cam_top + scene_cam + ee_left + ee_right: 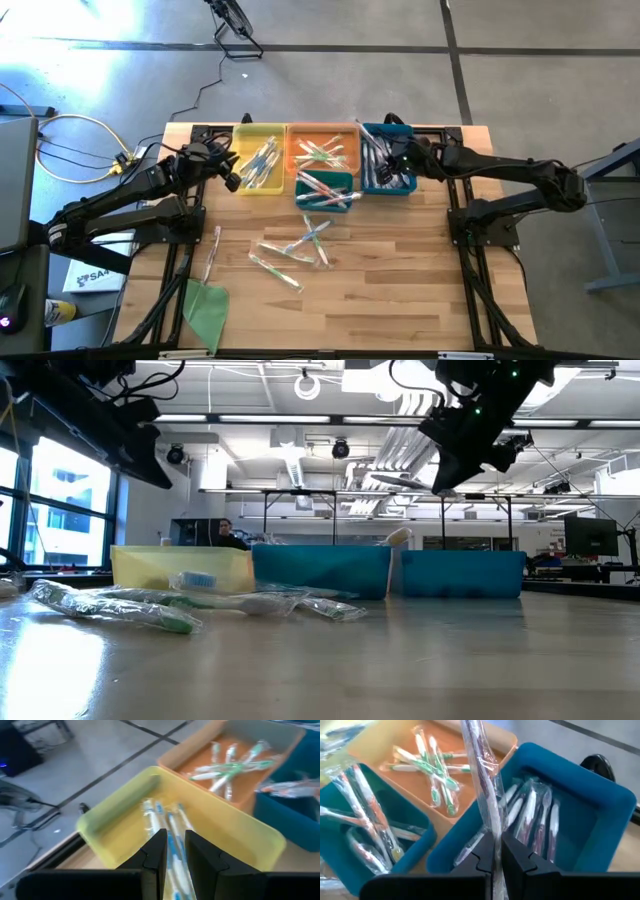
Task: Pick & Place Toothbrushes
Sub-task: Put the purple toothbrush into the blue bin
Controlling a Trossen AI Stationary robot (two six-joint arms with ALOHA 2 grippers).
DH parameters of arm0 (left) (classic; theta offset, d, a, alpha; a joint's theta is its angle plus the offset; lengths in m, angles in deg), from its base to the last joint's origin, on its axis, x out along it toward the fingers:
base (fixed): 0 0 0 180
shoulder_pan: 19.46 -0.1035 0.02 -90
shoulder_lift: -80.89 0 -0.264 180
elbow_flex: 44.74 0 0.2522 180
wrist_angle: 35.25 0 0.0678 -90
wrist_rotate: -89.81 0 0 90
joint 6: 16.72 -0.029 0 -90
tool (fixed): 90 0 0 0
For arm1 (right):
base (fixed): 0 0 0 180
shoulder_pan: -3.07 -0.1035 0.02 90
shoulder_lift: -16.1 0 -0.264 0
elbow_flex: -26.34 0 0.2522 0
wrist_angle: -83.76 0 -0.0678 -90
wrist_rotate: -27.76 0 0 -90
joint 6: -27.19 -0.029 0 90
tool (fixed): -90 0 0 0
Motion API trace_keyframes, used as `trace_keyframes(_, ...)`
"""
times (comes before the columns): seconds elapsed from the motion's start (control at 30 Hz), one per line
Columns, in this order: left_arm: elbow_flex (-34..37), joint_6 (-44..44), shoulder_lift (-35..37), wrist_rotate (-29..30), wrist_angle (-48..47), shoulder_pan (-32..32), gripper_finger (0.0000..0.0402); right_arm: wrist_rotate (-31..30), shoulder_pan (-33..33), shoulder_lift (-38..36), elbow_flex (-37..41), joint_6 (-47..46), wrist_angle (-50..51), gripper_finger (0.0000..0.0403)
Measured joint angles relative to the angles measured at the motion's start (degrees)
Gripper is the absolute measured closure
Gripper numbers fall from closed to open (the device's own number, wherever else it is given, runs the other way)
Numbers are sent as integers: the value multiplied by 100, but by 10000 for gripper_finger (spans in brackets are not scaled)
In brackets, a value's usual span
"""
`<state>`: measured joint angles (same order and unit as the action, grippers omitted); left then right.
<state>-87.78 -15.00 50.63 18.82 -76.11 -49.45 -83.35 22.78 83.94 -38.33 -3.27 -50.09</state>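
Observation:
Four bins stand at the table's far side: yellow [258, 158], orange [322, 148] and blue in a row, and a small teal [325, 190] one in front of the orange, each holding wrapped toothbrushes. Several more toothbrushes [295, 250] lie loose on the wooden table's middle. My left gripper [175, 852] hovers above the yellow bin's left end [232, 176], slightly open and empty. My right gripper [497, 847] [445, 470] hangs over the blue bin [560, 820], shut on a clear-wrapped toothbrush [480, 770]. In the low view it shows high above the bins. My left gripper holds nothing between its two fingers. The toothbrushes seen past the fingers lie in the yellow bin. My right gripper pinches the clear-wrapped toothbrush near one end [495, 832] between its two fingers, slanting down from the table's right. The rest sticks out beyond the fingertips, clear of the blue bin below.
A flat green sheet [205, 305] lies at the table's near left corner, with a single toothbrush [213, 250] beside it. Yellow cables [80, 150] run off the table's left. The orange bin [445, 770] holds green toothbrushes.

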Motion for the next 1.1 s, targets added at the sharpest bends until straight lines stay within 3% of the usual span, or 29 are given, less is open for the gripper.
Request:
trace_keyframes(0.33, 0, -37, 0, 834, 0, -1, 337, -450, 44, 0, 43, -297, -182, 394)
trace_keyframes(0.67, 0, -160, 0, 854, -1, -1, 337, -425, 535, 188, 40, -290, -243, 394)
trace_keyframes(1.1, 0, -165, 0, 863, -1, -1, 337, -83, 775, 1242, 38, -449, -199, 394)
